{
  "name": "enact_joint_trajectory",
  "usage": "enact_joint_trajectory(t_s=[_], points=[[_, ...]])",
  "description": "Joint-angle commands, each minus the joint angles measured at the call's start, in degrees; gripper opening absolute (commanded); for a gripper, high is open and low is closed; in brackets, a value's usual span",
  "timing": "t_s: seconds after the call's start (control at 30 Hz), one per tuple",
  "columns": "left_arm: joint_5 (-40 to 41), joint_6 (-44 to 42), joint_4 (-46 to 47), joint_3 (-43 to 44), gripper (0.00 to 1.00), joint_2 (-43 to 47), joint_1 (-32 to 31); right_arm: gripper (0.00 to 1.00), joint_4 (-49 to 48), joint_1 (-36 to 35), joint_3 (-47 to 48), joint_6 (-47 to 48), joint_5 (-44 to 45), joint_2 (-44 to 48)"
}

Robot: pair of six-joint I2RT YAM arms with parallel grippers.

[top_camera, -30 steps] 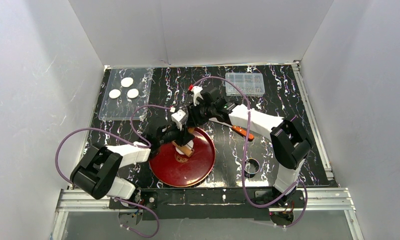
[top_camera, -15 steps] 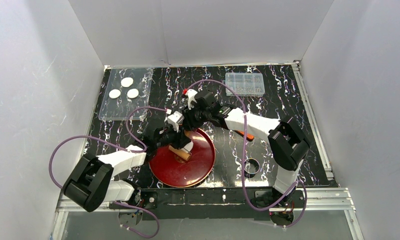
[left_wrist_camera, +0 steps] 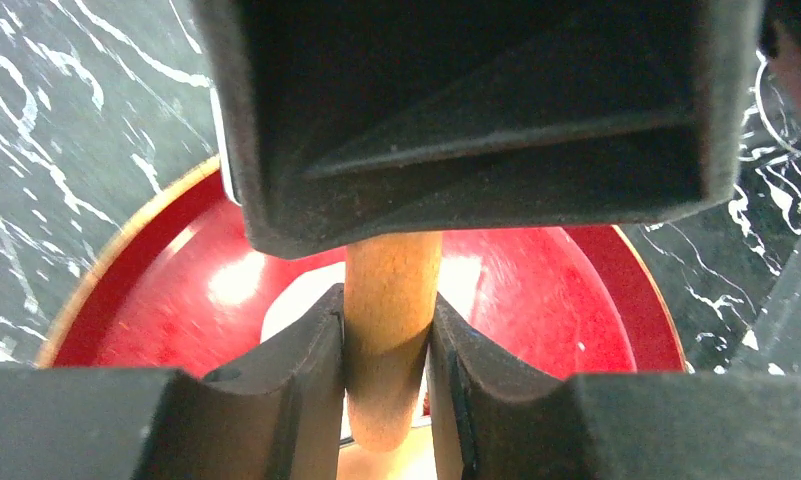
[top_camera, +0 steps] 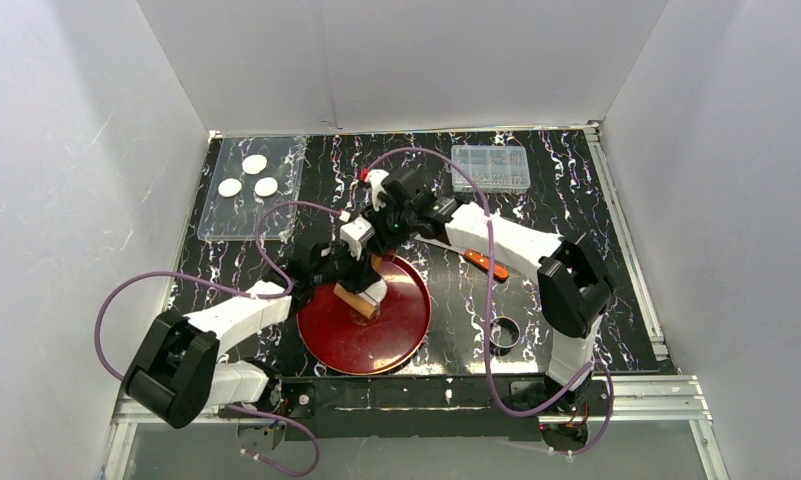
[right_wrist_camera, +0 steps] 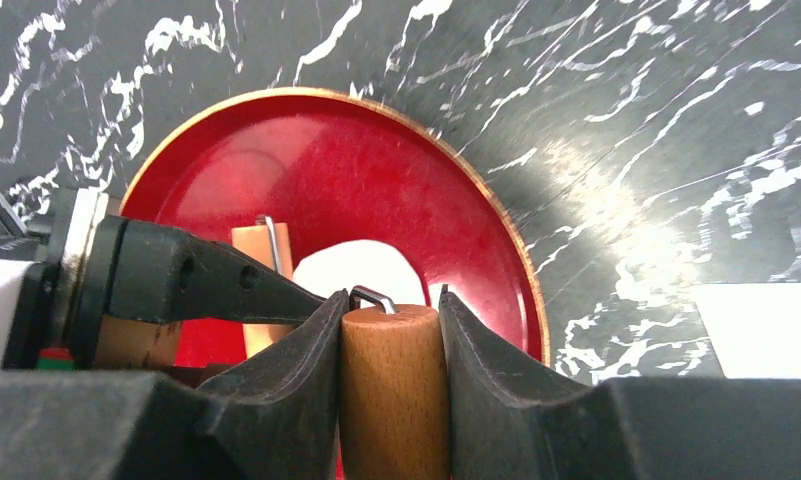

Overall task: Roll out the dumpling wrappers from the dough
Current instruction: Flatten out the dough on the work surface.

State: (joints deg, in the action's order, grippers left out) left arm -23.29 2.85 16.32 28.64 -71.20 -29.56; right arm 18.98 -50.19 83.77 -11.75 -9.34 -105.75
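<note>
A wooden rolling pin lies across the red plate, and both grippers hold it. My left gripper is shut on one wooden end. My right gripper is shut on the wooden handle, which has a metal wire at its tip. The white dough lies flat on the plate under the pin, partly hidden; it also shows beside the rod. Three dumpling wrappers rest on a clear tray at the far left.
A clear lidded box stands at the far middle right. An orange-handled tool lies right of the plate, and a small ring sits nearer the right arm's base. White walls enclose the table.
Both grippers have shifted slightly left, carrying the rolling pin across the dough. Both grips are unchanged.
</note>
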Motion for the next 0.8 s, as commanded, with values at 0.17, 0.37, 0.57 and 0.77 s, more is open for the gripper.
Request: enact_joint_trajectory(t_s=[0.17,0.37,0.57,0.77], points=[[-0.3,-6.5,5.2,9.6,0.00,-9.0,0.9,0.01,2.3,2.3,3.6,-2.5,-4.0,3.8],[-2.0,-8.9,7.2,8.4,0.00,-14.7,0.9,0.01,0.4,2.8,-2.3,-2.1,0.4,2.4],[-1.9,-6.8,10.6,6.7,0.00,-21.1,-0.5,0.01,2.5,2.8,-9.6,-2.4,5.8,6.1],[5.9,5.2,5.6,-3.2,0.00,-14.1,-0.3,0.01,2.9,-1.4,-8.5,-3.7,5.5,0.5]])
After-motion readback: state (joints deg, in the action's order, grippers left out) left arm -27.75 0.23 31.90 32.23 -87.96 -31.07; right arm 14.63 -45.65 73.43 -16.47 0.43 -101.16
